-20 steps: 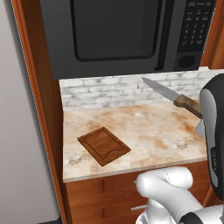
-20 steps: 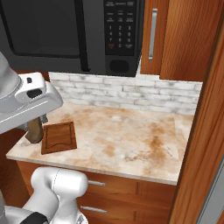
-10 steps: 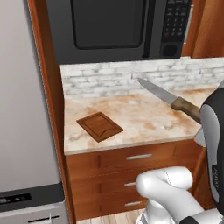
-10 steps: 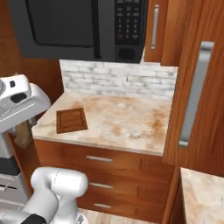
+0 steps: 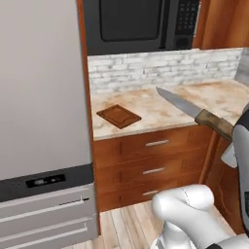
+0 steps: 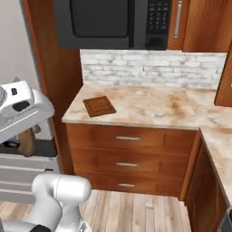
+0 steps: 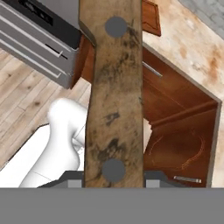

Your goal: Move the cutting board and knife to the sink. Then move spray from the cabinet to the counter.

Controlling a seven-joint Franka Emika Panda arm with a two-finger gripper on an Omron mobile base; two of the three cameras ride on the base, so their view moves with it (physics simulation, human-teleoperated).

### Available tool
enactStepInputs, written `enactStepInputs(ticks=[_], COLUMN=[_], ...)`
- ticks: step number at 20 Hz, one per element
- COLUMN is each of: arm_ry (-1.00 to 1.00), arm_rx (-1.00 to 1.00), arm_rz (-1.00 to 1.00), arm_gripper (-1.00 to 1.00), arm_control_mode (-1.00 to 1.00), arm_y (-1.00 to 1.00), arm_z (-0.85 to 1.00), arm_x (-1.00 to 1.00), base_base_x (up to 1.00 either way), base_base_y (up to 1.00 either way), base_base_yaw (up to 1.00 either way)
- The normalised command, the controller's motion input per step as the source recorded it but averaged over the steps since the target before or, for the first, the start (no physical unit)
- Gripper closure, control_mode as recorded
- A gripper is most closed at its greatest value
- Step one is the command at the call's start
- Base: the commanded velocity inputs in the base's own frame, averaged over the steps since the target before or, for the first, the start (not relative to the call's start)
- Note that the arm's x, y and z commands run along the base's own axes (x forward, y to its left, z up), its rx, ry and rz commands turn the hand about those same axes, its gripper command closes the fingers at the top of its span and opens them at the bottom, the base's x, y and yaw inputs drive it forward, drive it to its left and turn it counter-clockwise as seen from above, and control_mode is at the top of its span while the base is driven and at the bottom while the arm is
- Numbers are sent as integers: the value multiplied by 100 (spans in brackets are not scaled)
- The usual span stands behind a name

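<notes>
While the board lies flat on the counter, the knife hangs in the air off the counter's front edge, well apart from the board.

Left base view, left to right from the board: a grey fridge stands left of it, past a wooden side panel. Board sits near the counter's left front corner, turned at an angle. Right of it the silver blade points up and back over the counter front; the brown handle runs down to the right, toward the arm. Microwave hangs above the board, white brick backsplash behind it, three drawers below.

Right base view: same board near the counter's left front corner. Handle end shows left of and below the board, under the white hand.

Hand view: handle with two grey rivets runs straight up from the gripper. Jaws clenched on the handle at its lower end. Corner of the board shows just right of the handle's top.
</notes>
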Motion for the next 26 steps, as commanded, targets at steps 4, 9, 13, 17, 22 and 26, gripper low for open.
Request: enactStepInputs(ticks=[4,9,13,17,22,26], arm_ry=[0,0,0,0,0,0], arm_rx=[0,0,0,0,0,0], arm_rz=[0,0,0,0,0,0], arm_gripper=[100,100,100,100,100,100], arm_control_mode=[100,100,100,100,100,100], arm_y=[0,0,0,0,0,0], arm_z=[0,0,0,0,0,0], arm_x=[0,0,0,0,0,0], base_base_x=[-44,-3,0,0,0,0], base_base_y=[78,3,0,0,0,0], base_base_yaw=[-61,-97,-100,-100,-100,-100])
